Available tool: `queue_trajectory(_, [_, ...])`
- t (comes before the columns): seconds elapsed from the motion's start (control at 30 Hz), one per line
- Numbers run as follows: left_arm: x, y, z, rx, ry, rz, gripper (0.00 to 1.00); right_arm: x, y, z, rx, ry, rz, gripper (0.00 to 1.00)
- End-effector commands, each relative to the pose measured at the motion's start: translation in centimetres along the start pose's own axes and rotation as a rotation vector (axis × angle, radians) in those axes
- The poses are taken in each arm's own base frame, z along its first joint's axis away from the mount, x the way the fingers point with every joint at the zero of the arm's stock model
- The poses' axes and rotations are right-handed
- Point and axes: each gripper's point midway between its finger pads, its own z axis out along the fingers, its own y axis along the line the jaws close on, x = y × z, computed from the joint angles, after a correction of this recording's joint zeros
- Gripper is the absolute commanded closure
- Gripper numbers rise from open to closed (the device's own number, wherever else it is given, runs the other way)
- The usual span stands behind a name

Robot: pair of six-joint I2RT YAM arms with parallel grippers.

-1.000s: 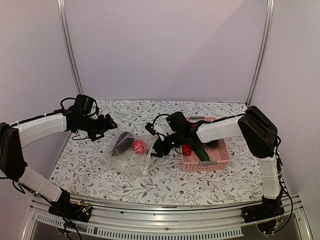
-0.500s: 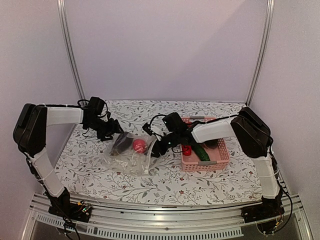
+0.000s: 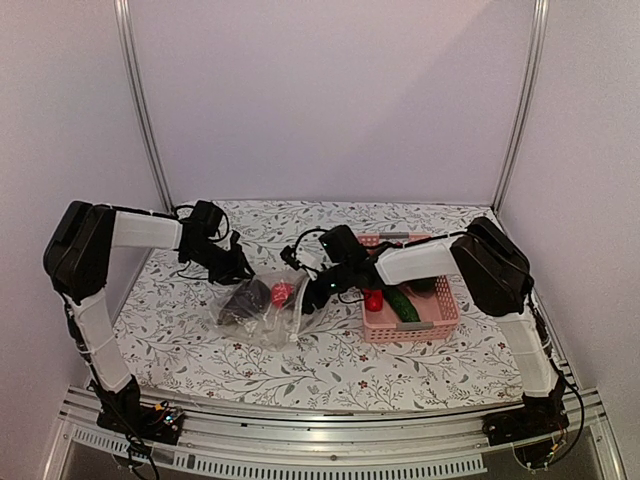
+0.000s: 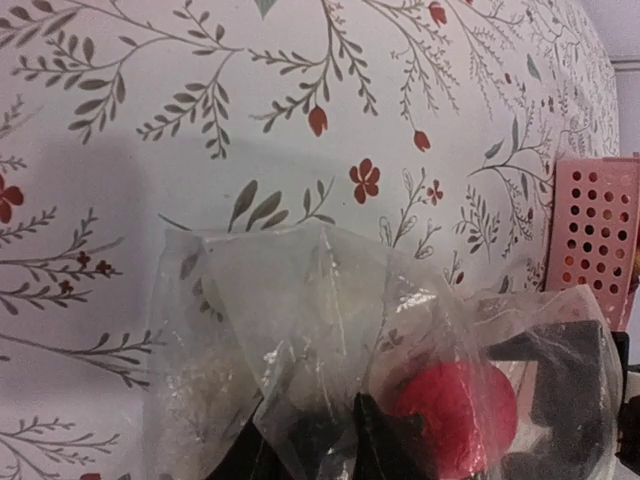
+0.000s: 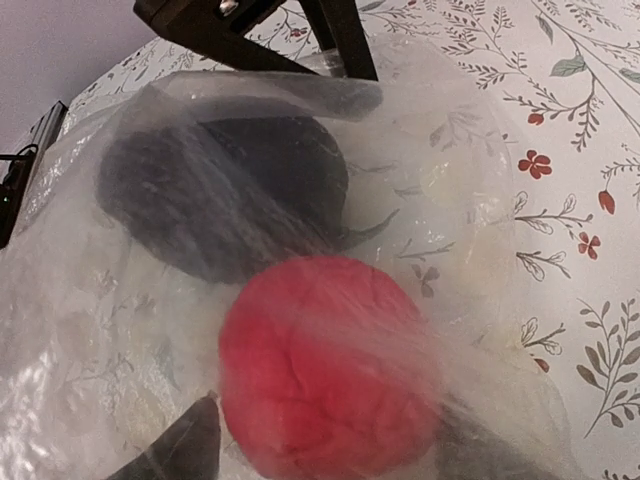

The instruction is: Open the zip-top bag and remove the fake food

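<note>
- Top external: high above the near edge, looks down and forward; whole table (image 3: 330,375) seen from afar.
- Left wrist: low, close on the zip-top bag (image 4: 300,320), pink basket (image 4: 592,230) behind.
- Right wrist: closest, faces the bag's opposite side.
- All three share the bag and the red fake food (image 5: 325,375).
</note>
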Motion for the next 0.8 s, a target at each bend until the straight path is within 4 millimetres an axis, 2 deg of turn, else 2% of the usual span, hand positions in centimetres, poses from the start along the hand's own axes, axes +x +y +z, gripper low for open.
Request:
queue_trajectory(0.0, [2.5,-0.7,0.9,0.02,0.069,0.027,0.77,0.5,-0.3,1.0,-0.003,0.013,-0.002,0.28])
queue_trajectory(0.17, [3.2,-1.1,1.1,0.035,0.076,0.011,0.89,1.1,-0.5,1.5,-0.015,0.022,0.007,0.29])
queue_trajectory(0.33, [3.2,-0.8,0.8,0.02,0.066,-0.006,0.99,2.1,0.0,1.3,-0.031,0.054,0.021,0.45])
queue_trajectory(0.5, [2.3,-0.4,-0.1,-0.001,0.031,-0.026,1.0,0.8,1.1,-1.0,-0.032,0.025,0.0,0.56])
queue_trajectory(0.57, [2.0,0.1,-0.4,-0.019,0.014,-0.037,1.0,0.7,1.6,-2.0,-0.033,0.023,0.0,0.58])
queue_trajectory(0.77, [1.5,1.3,-1.0,-0.064,-0.017,-0.063,1.0,-1.5,3.3,-5.5,-0.026,-0.02,-0.023,0.62])
